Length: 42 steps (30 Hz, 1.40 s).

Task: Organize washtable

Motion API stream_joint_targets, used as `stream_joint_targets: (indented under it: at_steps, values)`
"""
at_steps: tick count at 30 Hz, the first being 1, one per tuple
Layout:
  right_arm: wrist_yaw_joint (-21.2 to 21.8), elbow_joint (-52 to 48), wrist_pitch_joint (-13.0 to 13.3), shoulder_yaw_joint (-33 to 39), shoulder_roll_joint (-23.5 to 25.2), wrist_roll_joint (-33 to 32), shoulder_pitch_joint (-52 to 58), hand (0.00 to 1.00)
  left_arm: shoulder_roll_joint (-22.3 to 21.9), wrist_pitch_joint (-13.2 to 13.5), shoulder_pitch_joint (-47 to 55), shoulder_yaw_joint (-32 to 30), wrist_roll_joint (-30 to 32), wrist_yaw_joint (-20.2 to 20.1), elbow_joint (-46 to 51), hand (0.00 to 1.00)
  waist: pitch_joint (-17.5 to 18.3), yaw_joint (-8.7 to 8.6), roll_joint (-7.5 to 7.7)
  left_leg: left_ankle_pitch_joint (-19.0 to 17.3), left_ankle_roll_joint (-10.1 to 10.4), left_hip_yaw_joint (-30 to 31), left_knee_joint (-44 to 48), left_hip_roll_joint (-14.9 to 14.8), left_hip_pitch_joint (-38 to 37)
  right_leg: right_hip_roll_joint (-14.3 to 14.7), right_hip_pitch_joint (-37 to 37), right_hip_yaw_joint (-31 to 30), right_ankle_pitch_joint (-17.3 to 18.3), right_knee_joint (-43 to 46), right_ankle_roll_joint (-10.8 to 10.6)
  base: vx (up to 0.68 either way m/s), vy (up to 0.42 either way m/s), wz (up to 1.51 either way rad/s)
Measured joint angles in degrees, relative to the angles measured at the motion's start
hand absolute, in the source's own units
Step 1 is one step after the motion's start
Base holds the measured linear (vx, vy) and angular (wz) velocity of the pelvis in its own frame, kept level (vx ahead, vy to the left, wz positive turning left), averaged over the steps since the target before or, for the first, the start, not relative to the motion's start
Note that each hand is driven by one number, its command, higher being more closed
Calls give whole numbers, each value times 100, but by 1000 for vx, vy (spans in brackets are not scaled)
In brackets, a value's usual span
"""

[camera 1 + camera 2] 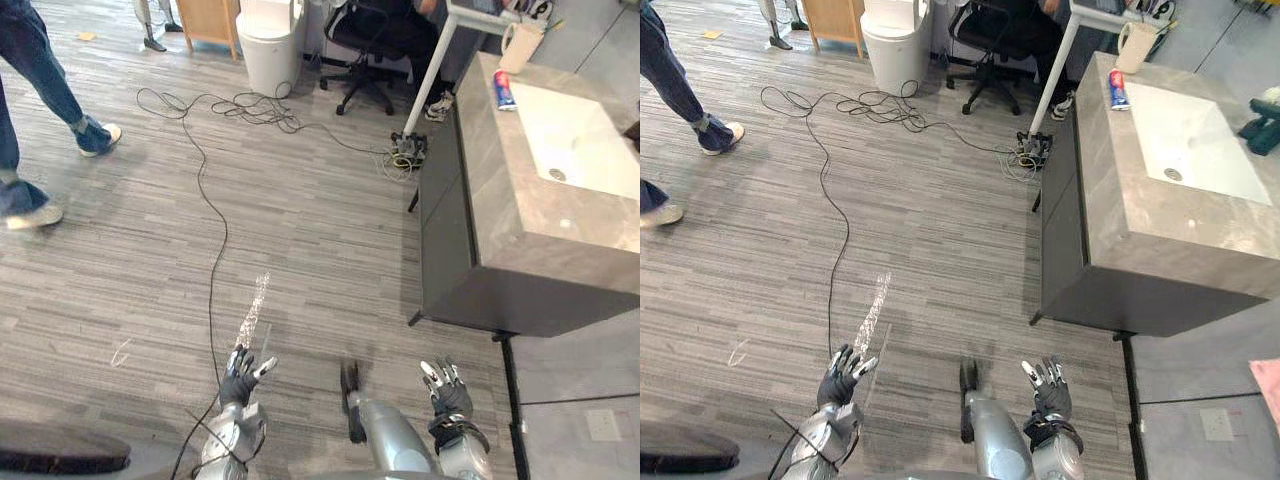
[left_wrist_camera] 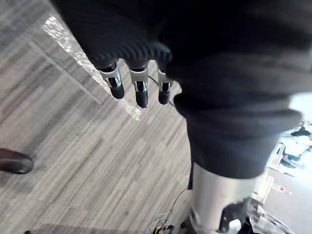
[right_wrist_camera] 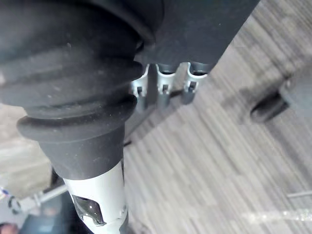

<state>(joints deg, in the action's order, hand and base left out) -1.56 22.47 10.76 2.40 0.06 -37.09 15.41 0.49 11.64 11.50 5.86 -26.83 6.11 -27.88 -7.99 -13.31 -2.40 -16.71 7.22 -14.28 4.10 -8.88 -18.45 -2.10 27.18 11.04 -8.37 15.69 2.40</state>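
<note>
The washtable (image 1: 500, 190) is a grey stone-topped cabinet at the right, with a white sink (image 1: 575, 140) set in it. A red, white and blue tube (image 1: 504, 90) lies on its top by the sink's far left corner, and a cream jug (image 1: 520, 45) stands at the far end. A dark teal object (image 1: 1265, 120) rests at the sink's right side. My left hand (image 1: 240, 375) and right hand (image 1: 447, 390) hang low over the floor, well short of the washtable, both open and holding nothing.
A black cable (image 1: 210, 210) snakes across the wood floor from a tangle near a white toilet (image 1: 268, 45). A black office chair (image 1: 375, 45) stands beyond the washtable. A person in jeans and pale shoes (image 1: 45, 130) walks at the far left.
</note>
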Motion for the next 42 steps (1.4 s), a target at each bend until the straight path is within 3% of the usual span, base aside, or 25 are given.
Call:
stream_joint_targets:
  at_steps: [2,4,6,7,8,10,11,14,18,19,20,21,23,25,27,28,29,31,33,35,37,38,39,40,42]
  values:
    - [-70,-214,-12,-7,50,6,-91,0,-150,-1,-1,131,-2,-89,-28,0,-21,-5,-164,467,71,-3,1083,-198,333,43,-81,88,546,487,106,666,-271,-5]
    - [-93,-540,1,-33,131,13,-149,0,-359,5,78,-2,-141,-115,-61,0,-26,72,-192,1552,788,379,3817,-563,1304,343,-868,-153,864,104,138,671,-208,-43]
    - [-105,-711,73,-81,195,-5,-283,0,-346,3,120,-59,-188,-109,-71,0,-44,209,-123,1491,720,266,5674,-767,2042,620,-1636,-559,925,-395,288,642,-64,-104]
    - [-115,-713,101,-82,216,-6,-339,0,-348,6,115,-151,-188,-108,-70,0,-72,235,-72,1406,530,73,5924,-835,2232,660,-1861,-729,943,-530,309,548,-24,-114]
    - [-139,-722,146,-87,248,-6,-393,0,-343,11,100,-257,-191,-79,-69,0,-108,329,11,1174,113,-251,6093,-955,2420,677,-2180,-997,977,-725,348,404,31,-100]
    - [-202,-831,198,-123,283,-4,-370,0,-338,19,142,-430,-288,-58,54,0,-164,511,145,697,-623,-875,5865,-1297,2836,643,-2709,-1652,1175,-946,374,531,114,-144]
    - [-203,-818,205,-144,273,2,-366,0,-311,27,201,-437,-287,-44,130,0,-179,575,261,556,-819,-869,5281,-1315,3134,536,-2870,-1966,1361,-924,315,455,178,-142]
    - [-197,-786,213,-112,130,125,-265,0,-263,16,348,-395,-285,-42,381,0,-153,613,337,577,-781,-515,3163,-1036,3453,140,-3014,-2654,1841,-725,15,456,380,-131]
    - [-201,-550,199,11,-70,255,-48,0,-274,37,478,-367,-278,-84,900,0,-17,580,205,871,-249,620,639,-803,3803,-307,-3124,-3371,2596,-481,-579,502,575,-103]
    - [-200,-286,158,29,-28,333,-55,0,-267,35,554,-388,-283,-94,912,0,150,578,319,1487,500,848,808,-676,3802,-485,-3098,-3663,2811,-434,-768,603,683,-126]
    - [-174,-37,94,-51,163,399,-80,0,-141,41,598,-423,-283,-81,950,0,230,578,422,1428,427,997,1496,-576,3939,-435,-3049,-3858,2824,-240,-809,600,626,-134]
    - [-171,18,85,-51,297,422,-13,0,-106,63,617,-419,-282,-93,1002,0,303,580,546,973,304,1017,2118,-499,4036,-412,-3058,-3819,2753,-85,-691,518,438,-100]
    - [-152,93,85,-28,318,476,1,0,-64,62,643,-244,-280,-165,1046,0,439,547,610,269,78,895,3064,-392,4135,-678,-3146,-4000,2554,-19,-684,524,466,-72]
    - [-112,114,82,1,321,511,-56,0,-3,55,531,-62,-278,-257,1108,0,558,506,610,42,-88,571,3213,-280,4149,-837,-2839,-4026,2249,274,-802,391,399,-60]
    - [-99,176,73,-27,351,484,-305,0,149,50,408,166,-294,-290,1166,0,576,491,615,22,-157,36,2665,-56,3628,-872,-2102,-3903,1339,1452,-974,484,510,-87]
    - [-93,178,71,-34,349,368,-383,0,189,43,341,309,-397,-305,1186,0,475,498,455,33,-355,-301,2139,12,3035,-835,-1662,-3682,587,2226,-1017,388,367,-99]
    - [-91,177,71,-34,348,334,-397,0,193,39,348,363,-403,-321,1216,0,405,495,318,10,-398,-453,1898,30,2723,-791,-1495,-3477,608,2635,-1054,352,357,-105]
    - [-79,143,70,-43,349,317,-331,0,209,55,339,506,-397,-358,1325,0,365,490,73,48,-464,-802,1158,157,1857,-650,-857,-2468,1320,3811,-915,279,278,-74]
    - [-69,115,69,-14,344,340,-209,0,242,68,199,597,-392,-396,1359,0,335,452,23,56,-500,-1010,541,343,1277,-294,-191,-1638,2061,4285,-711,346,153,-47]
    - [-71,100,44,91,342,315,-140,0,339,33,-19,790,-366,-494,1317,0,175,323,16,52,-507,-1071,366,361,999,103,275,-793,2472,3750,-387,456,95,-12]
    - [-76,46,37,227,327,269,-147,0,302,-20,-92,969,-320,-543,1283,0,57,158,16,44,-494,-1075,365,386,764,178,388,-144,2359,2520,-210,479,17,22]
    - [-83,-62,44,245,292,234,-59,0,307,-35,-84,1065,-210,-623,1285,0,128,131,167,-17,-368,-1135,400,564,558,164,165,240,1463,1100,-97,536,-1,18]
    - [-78,-185,67,225,288,219,82,0,316,-41,-91,1126,-159,-653,1281,0,121,125,293,-64,-265,-1156,427,689,414,22,32,485,838,664,783,527,13,-16]
    - [-79,-150,94,225,82,175,-57,0,59,-119,-163,1153,-130,-680,1092,0,79,187,-156,-137,-97,-1227,501,376,373,221,-23,849,999,790,805,488,-9,-22]
    - [-83,-307,98,249,67,161,-116,0,-44,-126,-309,1255,-102,-733,1130,0,67,155,-279,238,-175,-1292,519,375,385,233,-50,914,1282,831,785,497,-56,-13]
